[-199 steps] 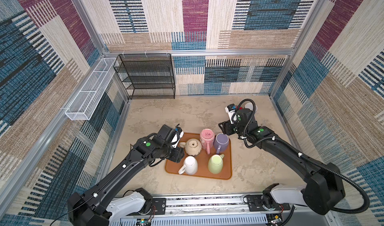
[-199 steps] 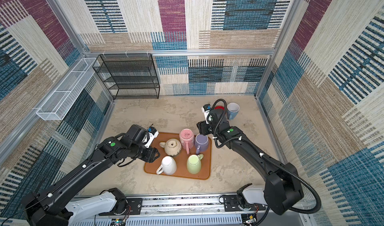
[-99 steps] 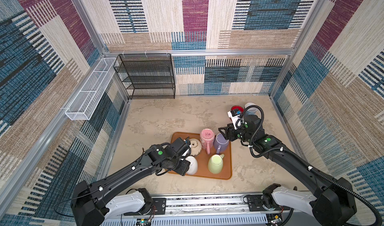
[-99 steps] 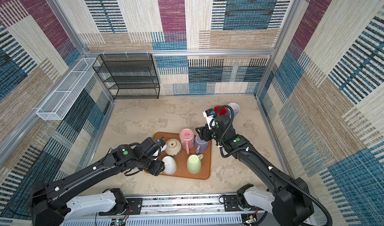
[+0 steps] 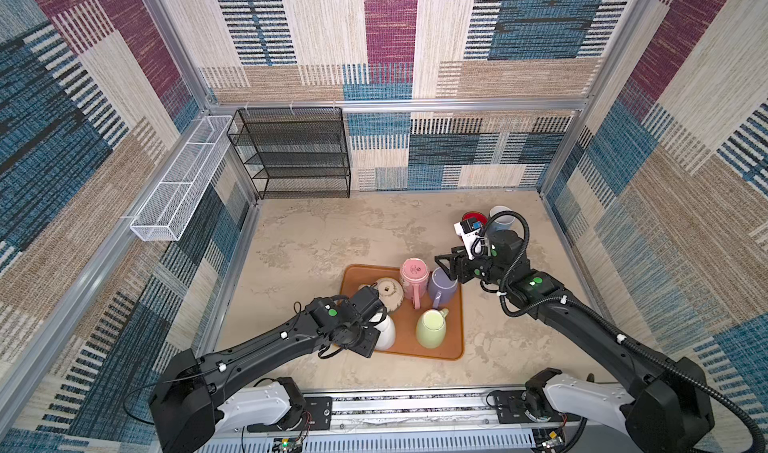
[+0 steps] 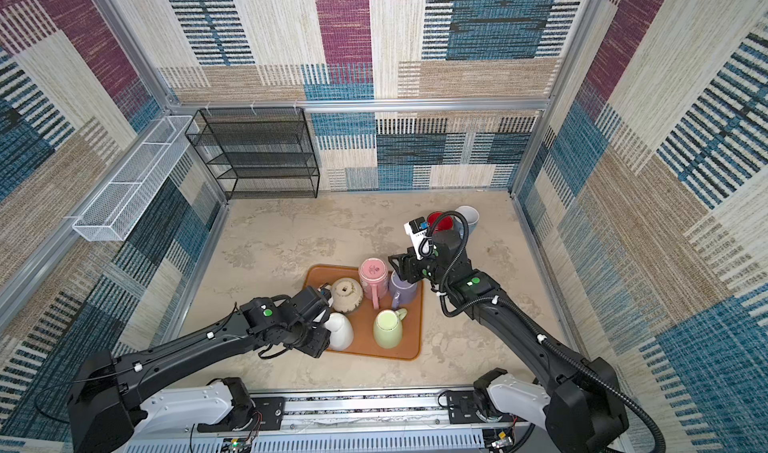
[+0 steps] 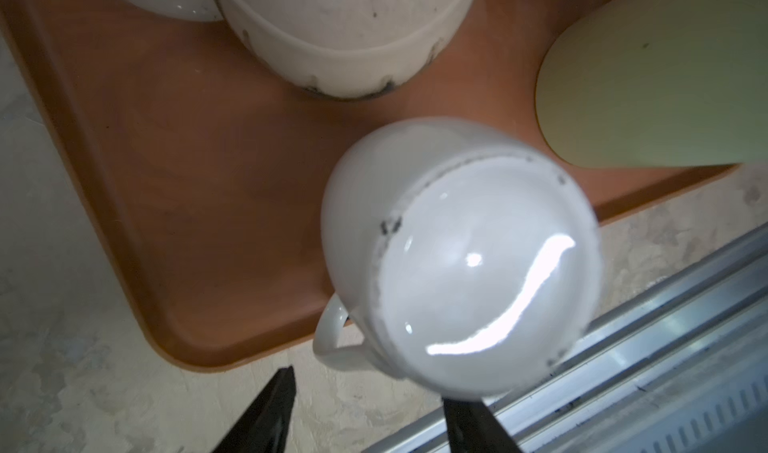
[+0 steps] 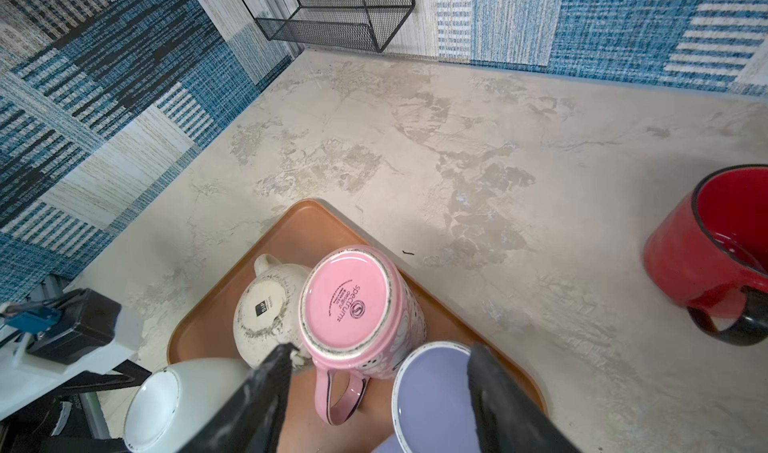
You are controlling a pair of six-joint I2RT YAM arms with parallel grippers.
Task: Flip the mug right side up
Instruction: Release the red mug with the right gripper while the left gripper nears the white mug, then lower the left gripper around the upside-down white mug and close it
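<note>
- In a top view, a flat orange plastic tray (image 5: 419, 354) sits near the table's front edge with five mugs on it, all bottoms up. The left gripper (image 5: 372, 326) is right against the glossy white ceramic mug (image 5: 385, 333) at the tray's front left corner. The right gripper (image 5: 449, 270) hovers just above the lavender ceramic mug (image 5: 441, 287) at the back right. A tall pink mug (image 5: 414, 278) stands beside it.
- Beyond the tray, a red enamel-style mug (image 5: 473, 218) and a pale blue mug (image 5: 500, 218) already stand open side up.
- From the left wrist, the white mug's shiny base faces the camera. The two black fingertips (image 7: 274, 413) are spread apart with nothing between them, just short of the mug's handle and body.
- From the right wrist, the jaws are wide too, straddling the pink mug's handle and the lavender mug's edge, and they clamp nothing.
- I'd say this is the approach step, with no mug gripped yet. The next move calls for pushing the left jaws forward around the white mug's handle, closing firmly because the glaze looks slippery, then lifting clear of its neighbours before rolling it over.
</note>
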